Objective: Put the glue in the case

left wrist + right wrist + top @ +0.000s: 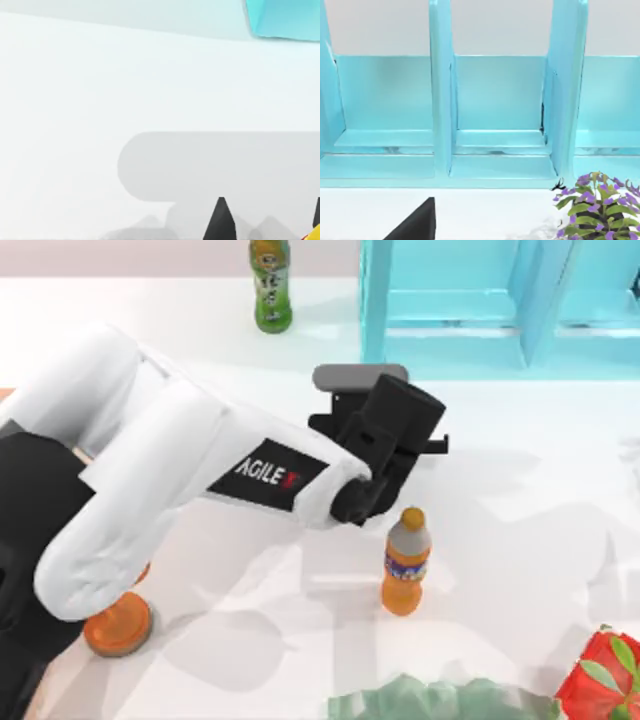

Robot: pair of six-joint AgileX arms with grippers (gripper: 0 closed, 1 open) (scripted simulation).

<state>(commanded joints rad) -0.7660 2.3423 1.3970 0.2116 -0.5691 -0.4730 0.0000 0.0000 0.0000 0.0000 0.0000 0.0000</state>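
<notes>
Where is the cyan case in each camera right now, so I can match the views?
Top view: the case at the far edge, right of centre, beyond the left gripper.
Left wrist view: one corner, across bare table.
Right wrist view: its open compartments, straight ahead.
Shared landmark: the white table before it.

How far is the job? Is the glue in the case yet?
Nothing done: the case shows empty compartments. In hand: the left gripper is over mid-table, a yellow sliver of the glue beside its finger. Left: placing it inside. Right gripper faces the case.

white table (520, 500) bearing orange soda bottle (405, 562), case (500, 300).
</notes>
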